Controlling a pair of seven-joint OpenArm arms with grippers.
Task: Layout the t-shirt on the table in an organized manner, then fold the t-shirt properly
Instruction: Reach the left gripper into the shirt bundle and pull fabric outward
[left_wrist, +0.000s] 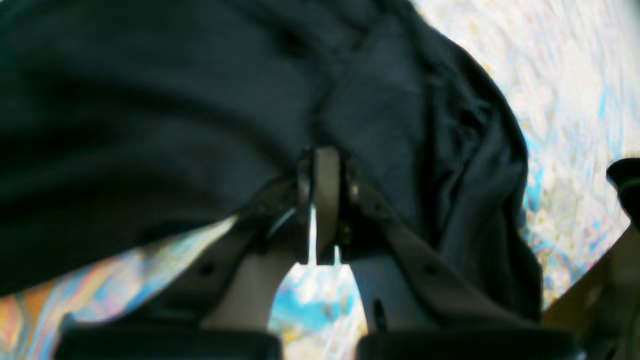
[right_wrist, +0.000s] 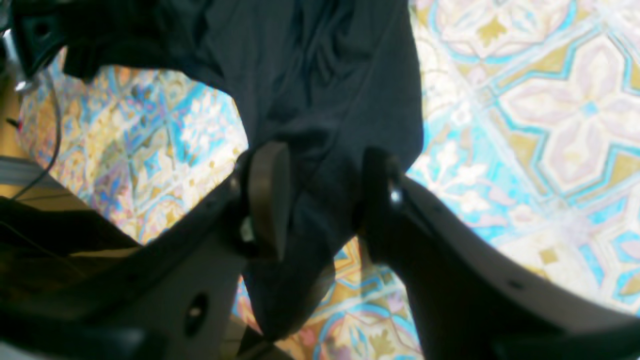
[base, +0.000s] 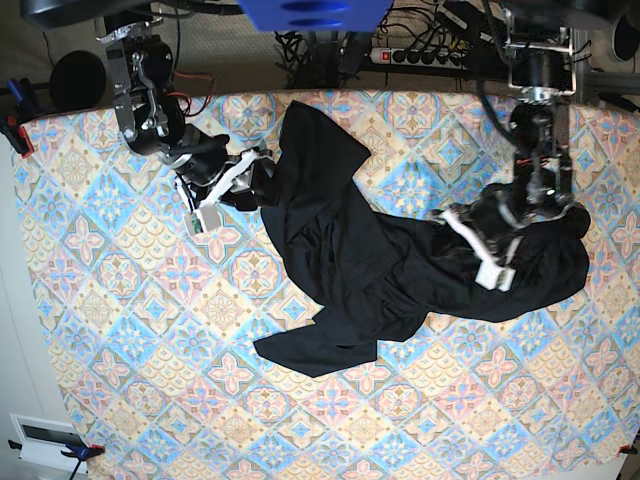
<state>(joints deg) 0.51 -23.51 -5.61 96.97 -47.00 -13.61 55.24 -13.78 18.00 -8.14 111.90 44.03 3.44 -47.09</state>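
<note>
L wrist: my left fingers pinched tight on nothing above t-shirt, frame centre. R wrist: my right fingers apart, cloth bunched below. Base: black tee sprawled crumpled mid-to-right on desk, both arms at its edges.

No writing, label, brand, number or sign can be read in any of the three views. The black t-shirt is plain, and the table cloth carries only floral diamond tiles, no lettering.
</note>
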